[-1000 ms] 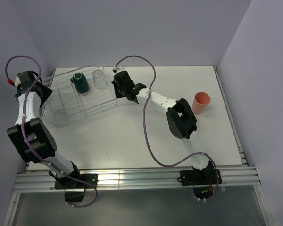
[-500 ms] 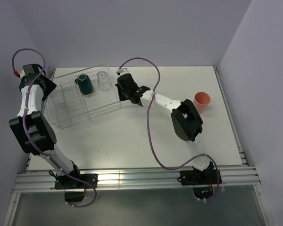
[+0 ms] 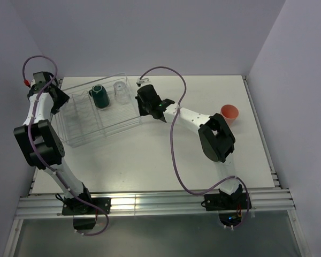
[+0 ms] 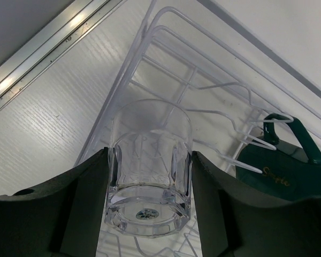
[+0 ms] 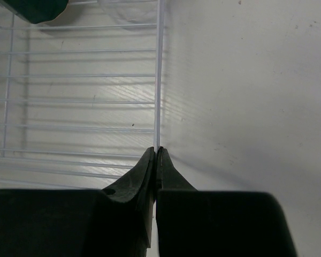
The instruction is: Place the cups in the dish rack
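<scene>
The dish rack (image 3: 99,115) sits upper left of the overhead frame, holding a dark green mug (image 3: 99,96) and one clear tumbler (image 3: 120,92) along its upper side. The right gripper (image 3: 141,103), jaws pinched together on the rack's right rim wire, steadies it. At the rack's left end the left gripper (image 4: 148,176), partly spread, clamps another clear tumbler (image 4: 150,166) above the wires. The step in hand is placing this tumbler; next it probably needs lowering between the ribs, then releasing. The salmon-pink cup (image 3: 229,113) waits at right centre.
</scene>
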`<state>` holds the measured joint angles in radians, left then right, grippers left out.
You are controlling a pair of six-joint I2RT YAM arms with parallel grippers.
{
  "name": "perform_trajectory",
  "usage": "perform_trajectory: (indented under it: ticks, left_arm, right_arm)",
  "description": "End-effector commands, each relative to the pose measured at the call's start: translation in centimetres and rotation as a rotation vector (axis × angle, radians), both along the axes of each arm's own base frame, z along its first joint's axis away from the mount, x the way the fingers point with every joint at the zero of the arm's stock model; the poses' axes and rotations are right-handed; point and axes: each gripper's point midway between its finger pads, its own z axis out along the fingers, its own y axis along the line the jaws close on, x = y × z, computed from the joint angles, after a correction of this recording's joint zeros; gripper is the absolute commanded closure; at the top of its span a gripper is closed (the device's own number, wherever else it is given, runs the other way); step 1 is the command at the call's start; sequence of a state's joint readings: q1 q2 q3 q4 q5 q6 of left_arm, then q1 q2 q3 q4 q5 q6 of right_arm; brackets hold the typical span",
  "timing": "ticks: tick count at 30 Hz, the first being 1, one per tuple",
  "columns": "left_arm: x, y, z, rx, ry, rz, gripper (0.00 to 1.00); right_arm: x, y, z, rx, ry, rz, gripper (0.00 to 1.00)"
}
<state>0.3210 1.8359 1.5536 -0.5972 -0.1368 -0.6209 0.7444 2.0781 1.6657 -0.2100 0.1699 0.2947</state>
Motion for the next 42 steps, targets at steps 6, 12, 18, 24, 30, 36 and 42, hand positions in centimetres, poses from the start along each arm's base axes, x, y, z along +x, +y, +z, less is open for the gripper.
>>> perform_trajectory:
  ticks: [6, 12, 18, 24, 30, 36, 42]
  left_arm:
    - [1.5, 0.1, -1.2, -0.015, 0.013, -0.03, 1.0]
    - [1.6, -0.2, -2.9, -0.039, 0.044, -0.041, 1.0]
    - [1.6, -0.2, -3.8, -0.045, 0.062, -0.037, 1.0]
    - [1.6, 0.0, -4.6, -0.051, 0.08, -0.027, 0.98]
    - [1.4, 0.1, -5.9, -0.052, 0.112, -0.018, 0.95]
    - [1.3, 0.2, -6.4, -0.054, 0.121, -0.004, 0.9]
    - [1.3, 0.3, -7.0, -0.059, 0.136, 0.0, 0.71]
  right_arm:
    - [0.4, -2.6, 1.1, -0.012, 0.0, -0.058, 1.0]
    - [0.2, -2.1, 1.2, 0.006, 0.002, -0.038, 0.91]
    - [0.1, -2.2, 2.1, 0.013, -0.014, -0.028, 0.73]
    - [0.0, -2.1, 2.9, 0.027, -0.025, -0.019, 0.57]
    - [-0.3, -2.3, 3.5, 0.04, -0.033, -0.018, 0.52]
    - [-0.4, -2.3, 4.2, 0.055, -0.044, -0.013, 0.51]
    - [-0.5, -2.2, 4.2, 0.052, -0.039, -0.009, 0.52]
